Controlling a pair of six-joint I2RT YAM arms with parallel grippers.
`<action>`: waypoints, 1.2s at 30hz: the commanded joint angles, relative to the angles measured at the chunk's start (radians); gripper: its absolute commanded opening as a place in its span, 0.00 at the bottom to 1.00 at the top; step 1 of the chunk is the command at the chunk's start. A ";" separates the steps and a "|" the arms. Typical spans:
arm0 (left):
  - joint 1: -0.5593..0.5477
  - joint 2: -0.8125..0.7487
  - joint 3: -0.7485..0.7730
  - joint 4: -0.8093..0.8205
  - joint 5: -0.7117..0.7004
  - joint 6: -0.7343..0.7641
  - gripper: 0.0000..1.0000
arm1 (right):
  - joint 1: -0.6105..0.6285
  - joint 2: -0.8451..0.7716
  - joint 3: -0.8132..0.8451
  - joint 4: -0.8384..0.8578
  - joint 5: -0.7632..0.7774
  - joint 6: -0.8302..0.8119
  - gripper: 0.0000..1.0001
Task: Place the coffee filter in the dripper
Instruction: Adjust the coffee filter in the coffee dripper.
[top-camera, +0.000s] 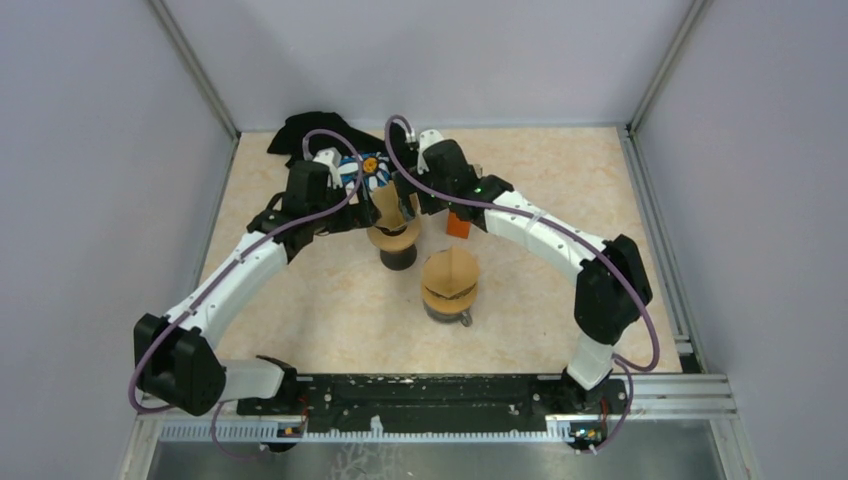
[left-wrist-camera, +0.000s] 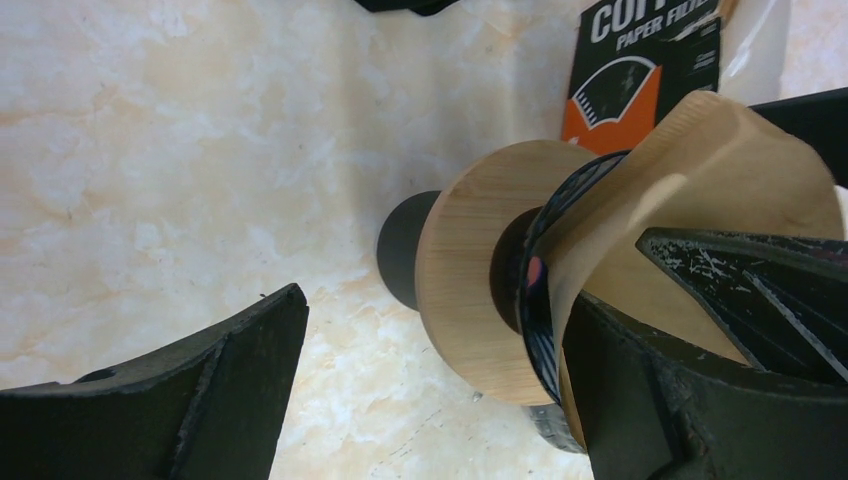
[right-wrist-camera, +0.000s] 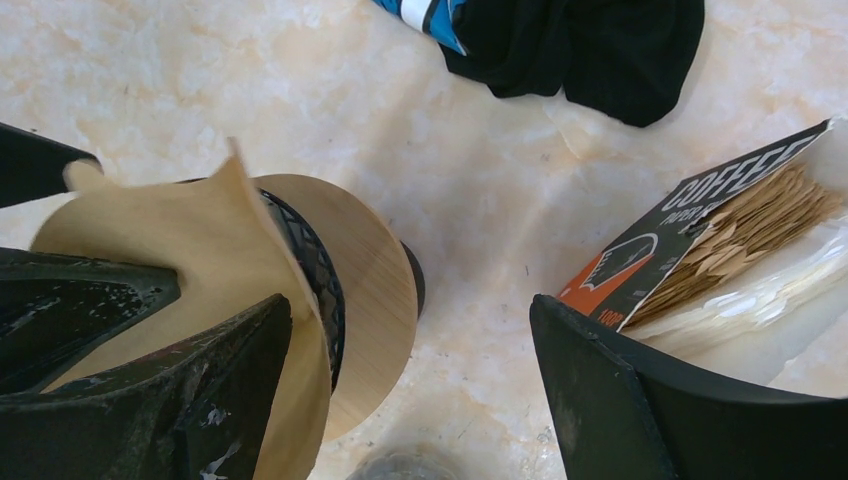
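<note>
The dripper (top-camera: 392, 238), a black ribbed cone with a wooden collar (left-wrist-camera: 480, 290) on a black base, stands at mid-table. A brown paper coffee filter (top-camera: 390, 205) sits in its mouth, sticking up well above the rim. My left gripper (left-wrist-camera: 430, 400) is open; its right finger rests against the filter (left-wrist-camera: 700, 170) while its left finger hangs over bare table. My right gripper (right-wrist-camera: 410, 400) is open too, its left finger against the filter (right-wrist-camera: 180, 250) and its right finger near the filter box. Both grippers meet over the dripper in the top view.
A second dripper (top-camera: 449, 288) with a filter in it stands on a cup just in front and to the right. An open orange and black box of paper filters (right-wrist-camera: 640, 260) lies right of the dripper. Black cloth (top-camera: 310, 130) lies at the back.
</note>
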 joint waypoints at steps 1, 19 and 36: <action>0.006 0.014 0.047 -0.059 -0.036 0.034 0.99 | -0.007 0.019 0.043 0.023 0.011 -0.014 0.89; 0.007 0.017 0.083 -0.087 -0.039 0.060 0.99 | -0.007 0.062 0.056 -0.005 -0.001 -0.035 0.89; 0.007 0.071 0.115 -0.004 0.064 0.014 0.99 | -0.007 0.070 0.072 -0.025 -0.014 -0.054 0.88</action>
